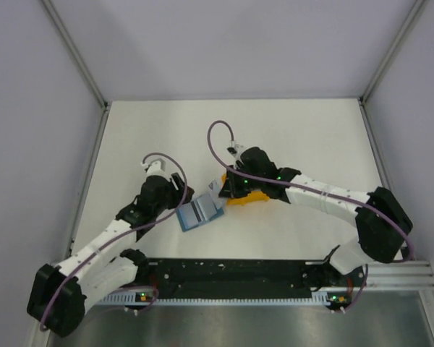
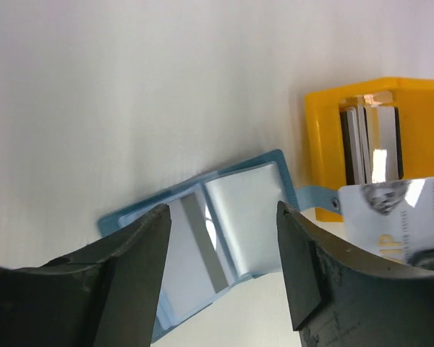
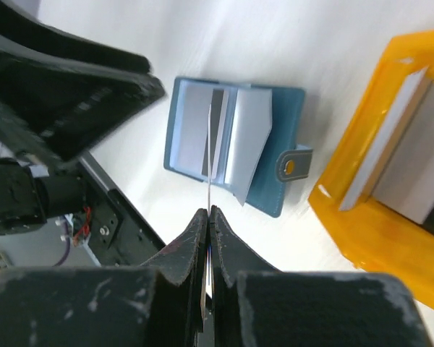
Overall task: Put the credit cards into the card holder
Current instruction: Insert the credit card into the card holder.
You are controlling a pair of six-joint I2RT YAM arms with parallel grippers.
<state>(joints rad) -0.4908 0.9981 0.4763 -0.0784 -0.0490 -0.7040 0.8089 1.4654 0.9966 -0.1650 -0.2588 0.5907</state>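
**Credit card [image 3: 209, 189] pinched edge-on over the open card holder [image 3: 235, 144]**

Your right gripper [image 3: 209, 214] is clamping the credit card between fingers pressed tight together. From its wrist view you are seeing the card only as a thin line, standing over the fold between the holder's two pale pockets. In the left wrist view the same card is showing its pale printed face at the right edge, in front of the orange rack [image 2: 419, 108].

The card holder is lying spread open and flat on the white table [image 1: 311, 137], just beside the rack. Its snap tab [image 3: 293, 166] is pointing toward the rack. The other cards [image 2: 369, 144] are standing upright inside the rack.

Your left gripper [image 2: 220, 224] is hovering at the holder with its fingers spread apart and nothing between them. The fingertips are overlapping the holder's near edge, and you cannot tell from this angle whether they are touching it. In the top view the two grippers are meeting at the holder, one arm reaching in from each side.
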